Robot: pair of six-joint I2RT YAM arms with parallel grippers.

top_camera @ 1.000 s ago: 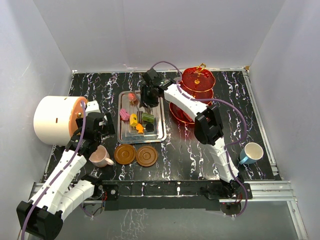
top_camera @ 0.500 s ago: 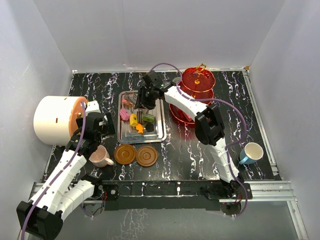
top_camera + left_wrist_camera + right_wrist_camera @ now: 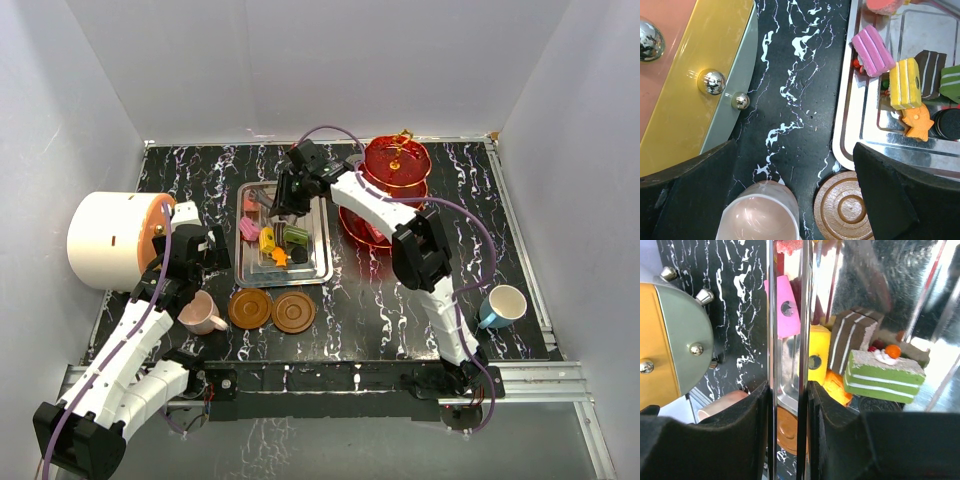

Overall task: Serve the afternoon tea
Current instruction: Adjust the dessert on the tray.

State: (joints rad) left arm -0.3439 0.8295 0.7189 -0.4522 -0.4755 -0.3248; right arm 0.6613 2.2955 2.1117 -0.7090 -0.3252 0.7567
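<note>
Several small sweets lie on the steel tray (image 3: 318, 270): pink (image 3: 248, 230), yellow (image 3: 267, 239), green (image 3: 296, 235), orange (image 3: 279, 257). My right gripper (image 3: 285, 200) is at the tray's far end; in the right wrist view its jaws (image 3: 788, 405) are shut on a pair of metal tongs, with the green cake (image 3: 882, 375) beside them. The red three-tier stand (image 3: 395, 160) is at the back right. My left gripper (image 3: 795, 200) is open above the pink cup (image 3: 760, 212) and a brown saucer (image 3: 842, 207). Two saucers (image 3: 250, 308) (image 3: 293, 313) lie in front of the tray. The blue cup (image 3: 503, 304) stands far right.
The big white drum (image 3: 105, 240) with an orange face stands at the left edge, close to my left arm; it also shows in the left wrist view (image 3: 695, 75). White walls enclose the black marbled table on three sides.
My right gripper has shifted a little to the left over the tray's far end. The left arm, cups and saucers have not moved.
</note>
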